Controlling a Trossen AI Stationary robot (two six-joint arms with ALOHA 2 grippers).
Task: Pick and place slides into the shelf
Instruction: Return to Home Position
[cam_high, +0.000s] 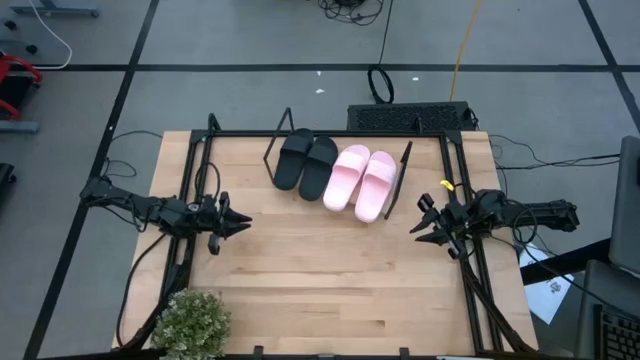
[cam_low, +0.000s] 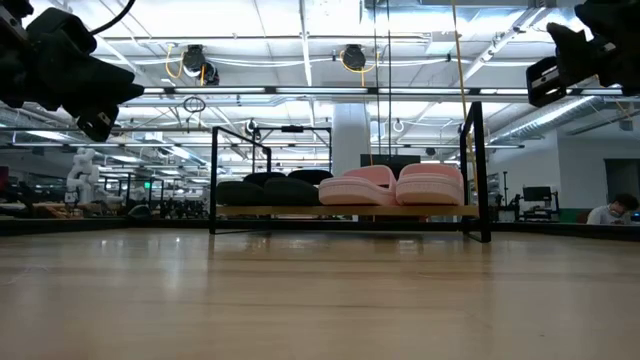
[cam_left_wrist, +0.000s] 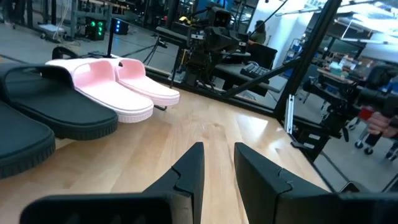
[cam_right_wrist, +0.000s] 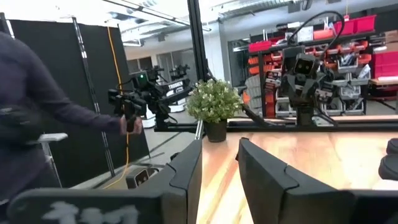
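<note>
All the slides lie side by side, soles down, on the shelf (cam_low: 340, 211), a low wood board on thin black rod legs (cam_high: 404, 176) near the table's far edge. The black pair (cam_high: 305, 160) (cam_low: 268, 189) (cam_left_wrist: 56, 115) is on its left, the pink pair (cam_high: 361, 182) (cam_low: 398, 186) (cam_left_wrist: 121, 87) on its right. My left gripper (cam_high: 243, 220) (cam_left_wrist: 218, 165) hovers open over the table's left part, pointing right. My right gripper (cam_high: 418, 221) (cam_right_wrist: 219, 163) hovers open over the right part, pointing left. Neither touches anything.
A potted plant (cam_high: 190, 322) (cam_right_wrist: 214, 101) stands at the table's near left corner. Black frame rails (cam_high: 192, 200) run along the left, right and far edges. Bare wood (cam_high: 330, 270) lies between the grippers. A person's sleeve (cam_right_wrist: 37, 118) shows beyond the table.
</note>
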